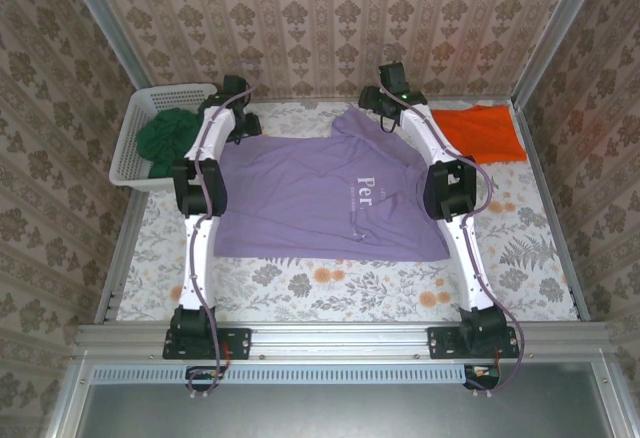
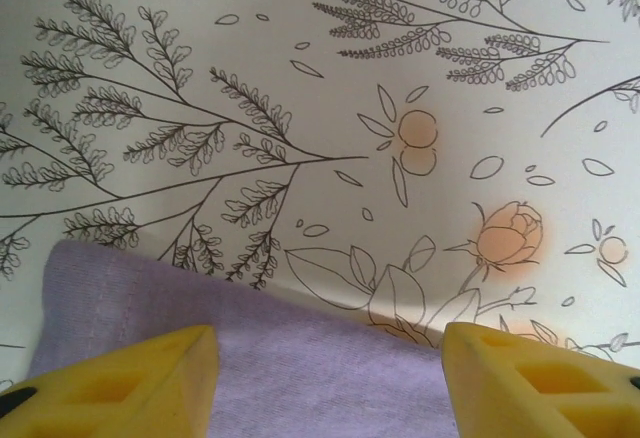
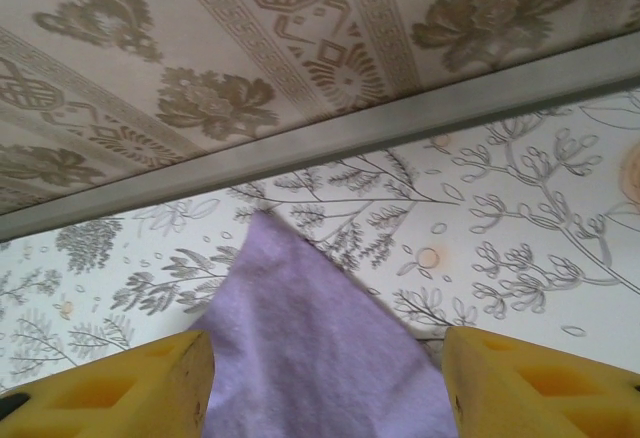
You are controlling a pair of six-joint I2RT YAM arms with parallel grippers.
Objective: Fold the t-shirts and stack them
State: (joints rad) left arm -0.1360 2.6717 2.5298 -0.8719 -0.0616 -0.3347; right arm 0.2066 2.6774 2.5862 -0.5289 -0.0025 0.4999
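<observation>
The lilac-purple cloth t-shirt with white chest lettering [image 1: 320,198] lies spread flat on the floral-patterned table [image 1: 330,283]. The left gripper [image 2: 325,348] and the right gripper [image 3: 328,353] sit at its far edge, yellow jaws parted astride the cloth and clamping nothing.
</observation>
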